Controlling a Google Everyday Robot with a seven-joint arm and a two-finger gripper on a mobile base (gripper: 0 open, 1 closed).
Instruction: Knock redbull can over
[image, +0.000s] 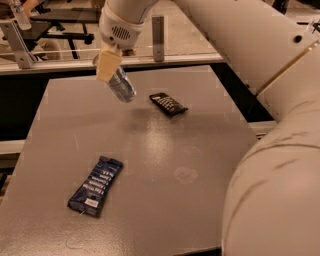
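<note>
The redbull can is a slim silver can with bluish panels near the far left of the grey table. It is leaning steeply, its top up and to the left under the gripper and its bottom down to the right. My gripper, with a cream-coloured tip on the white arm, is right against the upper end of the can, holding it above the table.
A dark snack wrapper lies just right of the can. A blue snack wrapper lies at the near left. My large white arm fills the right side. A rail and metal frames stand behind the table.
</note>
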